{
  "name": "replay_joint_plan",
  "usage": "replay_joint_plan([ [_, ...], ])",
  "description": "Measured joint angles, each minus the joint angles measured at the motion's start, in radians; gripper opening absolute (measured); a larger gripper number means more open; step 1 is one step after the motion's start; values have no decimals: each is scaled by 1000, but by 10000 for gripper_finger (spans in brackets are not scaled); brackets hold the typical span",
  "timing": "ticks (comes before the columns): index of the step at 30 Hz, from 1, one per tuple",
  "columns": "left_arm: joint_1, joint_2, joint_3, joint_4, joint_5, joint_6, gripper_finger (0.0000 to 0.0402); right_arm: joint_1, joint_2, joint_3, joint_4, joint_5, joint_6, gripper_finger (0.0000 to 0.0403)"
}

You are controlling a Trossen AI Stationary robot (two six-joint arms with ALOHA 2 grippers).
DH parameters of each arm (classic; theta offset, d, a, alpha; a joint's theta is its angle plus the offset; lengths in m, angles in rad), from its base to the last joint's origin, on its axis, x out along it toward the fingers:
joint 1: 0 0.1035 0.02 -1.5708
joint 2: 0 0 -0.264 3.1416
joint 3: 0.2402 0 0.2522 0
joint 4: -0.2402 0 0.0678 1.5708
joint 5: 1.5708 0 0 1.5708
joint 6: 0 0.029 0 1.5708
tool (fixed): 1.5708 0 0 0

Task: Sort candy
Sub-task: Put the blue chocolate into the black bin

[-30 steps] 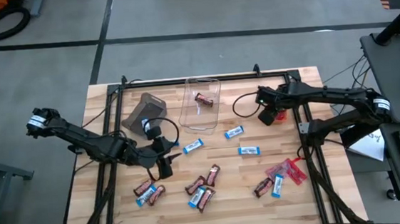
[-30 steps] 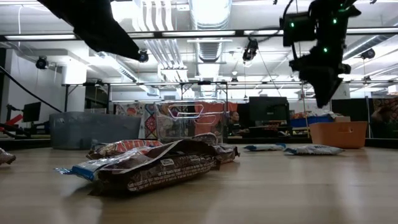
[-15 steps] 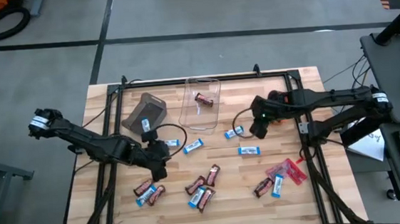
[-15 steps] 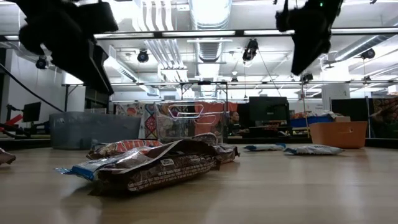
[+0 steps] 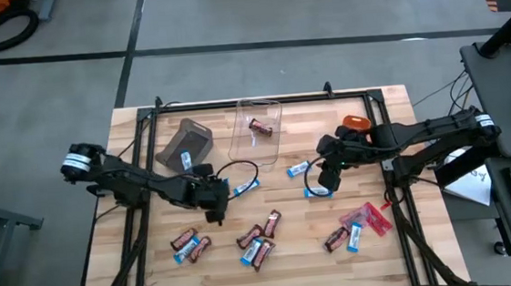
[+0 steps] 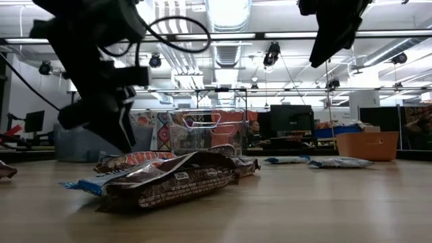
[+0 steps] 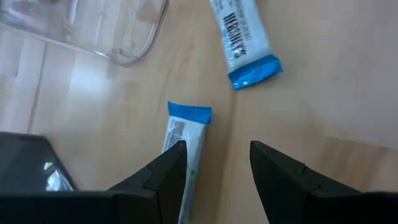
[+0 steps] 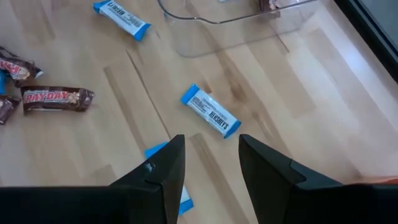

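Note:
Small wrapped candy bars lie flat on the wooden table (image 5: 156, 270). My left gripper (image 5: 216, 206) hovers open, low over the table, just left of a blue-and-white bar (image 5: 245, 187). In the left wrist view (image 7: 217, 163) that bar (image 7: 188, 127) runs under one finger; whether they touch, I cannot tell. My right gripper (image 5: 324, 180) hangs open and high in the low view (image 6: 334, 34), over two blue-and-white bars (image 5: 299, 169) (image 5: 318, 192). In the right wrist view (image 8: 210, 148) one bar (image 8: 210, 118) lies beyond the fingertips.
A grey bin (image 5: 185, 144), a clear bin (image 5: 242, 139) holding one brown bar (image 5: 261, 126), and an orange bin (image 5: 354, 120) stand along the far side. Brown and blue bars cluster near the front (image 5: 190, 245) (image 5: 258, 239); red wrappers (image 5: 366, 216) lie front right.
My left gripper has come down close to the table and reached toward the table's right, toward the blue-and-white bar. My right gripper has left the orange bin, risen, and swung toward the table's middle and near edge, over the blue-and-white bars. No candy has moved.

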Motion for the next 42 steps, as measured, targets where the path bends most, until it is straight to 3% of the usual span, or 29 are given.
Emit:
replay_joint_plan([
  [21,111,114,2,51,13,89,149,19,0,-5,0,0,10,144],
  [32,122,113,-27,93,55,87,13,63,0,-5,4,0,11,145],
  [37,116,89,-18,86,68,82,12,68,0,-5,6,0,20,145],
  [42,100,-1,-2,43,144,79,3,68,0,-5,6,1,24,145],
])
